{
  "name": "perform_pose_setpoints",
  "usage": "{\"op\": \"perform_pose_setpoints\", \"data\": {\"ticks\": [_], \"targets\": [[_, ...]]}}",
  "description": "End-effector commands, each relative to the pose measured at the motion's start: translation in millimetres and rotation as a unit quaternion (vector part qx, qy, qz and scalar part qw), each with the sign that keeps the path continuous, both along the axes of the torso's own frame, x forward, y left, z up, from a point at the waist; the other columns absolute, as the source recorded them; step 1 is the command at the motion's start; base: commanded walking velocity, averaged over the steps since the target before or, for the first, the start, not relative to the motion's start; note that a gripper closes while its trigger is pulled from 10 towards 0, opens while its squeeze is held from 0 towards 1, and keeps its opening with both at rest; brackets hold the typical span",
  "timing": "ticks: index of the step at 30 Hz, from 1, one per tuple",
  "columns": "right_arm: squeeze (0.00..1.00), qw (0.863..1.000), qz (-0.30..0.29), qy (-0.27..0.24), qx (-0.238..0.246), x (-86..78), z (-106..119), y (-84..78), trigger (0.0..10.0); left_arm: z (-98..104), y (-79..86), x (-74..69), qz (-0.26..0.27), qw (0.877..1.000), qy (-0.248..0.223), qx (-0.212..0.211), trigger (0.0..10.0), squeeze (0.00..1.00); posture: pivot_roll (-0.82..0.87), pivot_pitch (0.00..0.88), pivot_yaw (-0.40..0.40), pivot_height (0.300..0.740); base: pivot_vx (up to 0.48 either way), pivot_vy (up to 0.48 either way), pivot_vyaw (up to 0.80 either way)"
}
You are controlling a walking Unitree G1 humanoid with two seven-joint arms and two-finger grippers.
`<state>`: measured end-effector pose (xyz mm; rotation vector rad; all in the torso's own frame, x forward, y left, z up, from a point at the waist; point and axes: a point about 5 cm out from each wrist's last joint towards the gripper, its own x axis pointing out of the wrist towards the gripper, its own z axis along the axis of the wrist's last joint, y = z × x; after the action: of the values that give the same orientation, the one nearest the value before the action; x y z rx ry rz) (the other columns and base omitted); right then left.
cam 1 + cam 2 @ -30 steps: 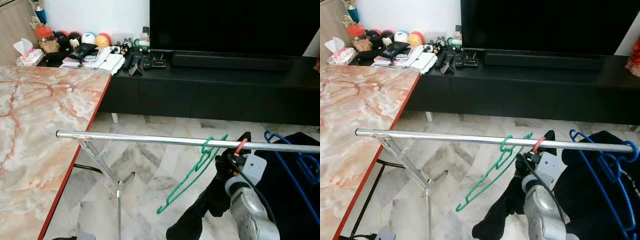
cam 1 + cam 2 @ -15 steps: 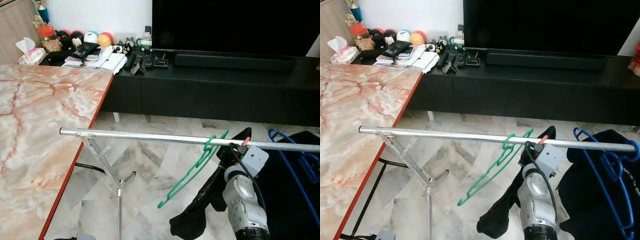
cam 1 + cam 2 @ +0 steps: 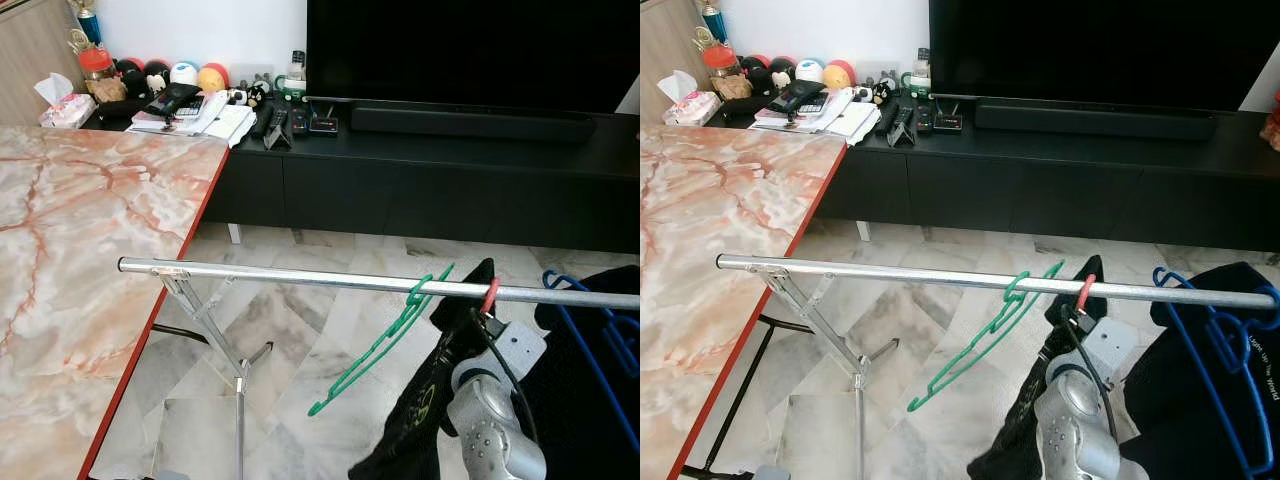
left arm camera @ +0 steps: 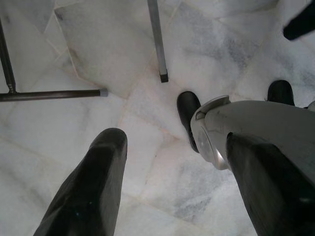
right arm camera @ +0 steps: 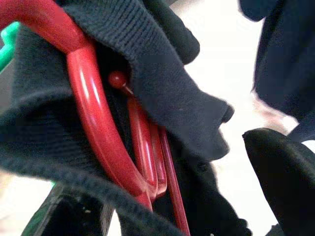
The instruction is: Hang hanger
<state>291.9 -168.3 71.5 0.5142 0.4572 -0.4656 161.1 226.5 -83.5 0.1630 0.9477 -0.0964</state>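
On the rail (image 3: 940, 277), the red hanger (image 3: 1085, 293) now hangs; right hand (image 5: 162, 206) has opened wide.

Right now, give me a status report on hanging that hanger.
Right gripper at the red hanger, fingers open. Its hook is over the metal rail, black garment draped below. Left gripper idle above floor. Green hanger hangs alongside.

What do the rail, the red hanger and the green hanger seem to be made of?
The rail looks like bare metal tube, judging by its silvery sheen. The red hanger is likely glossy plastic: it looks smooth, with bright highlights. The green hanger seems to be thin plastic, or perhaps coated wire; it is too small to tell.
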Motion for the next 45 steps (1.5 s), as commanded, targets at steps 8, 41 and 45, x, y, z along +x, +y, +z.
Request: {"op": "perform_pose_setpoints", "data": {"ticks": [8,41,45], "targets": [[0.00,0.994,0.012,0.030,0.103,-3.3,-0.5,15.2,10.0,-2.5,-0.3,-5.4,-0.009,1.000,0.011,0.003,10.0,0.00,-0.01,0.122,-0.005,0.740,0.000,0.000,0.00],[0.00,0.993,-0.037,0.045,0.102,-10.4,-14.5,3.4,10.0,-3.7,8.0,-13.7,-0.013,1.000,0.021,0.016,10.0,0.00,0.00,0.129,0.000,0.740,0.000,0.000,0.00],[0.00,0.988,-0.028,0.052,0.141,-12.1,-20.8,9.8,10.0,-3.9,5.7,-12.6,-0.015,1.000,0.021,0.015,10.0,0.00,0.00,0.129,0.000,0.740,0.000,0.000,0.00]]}}
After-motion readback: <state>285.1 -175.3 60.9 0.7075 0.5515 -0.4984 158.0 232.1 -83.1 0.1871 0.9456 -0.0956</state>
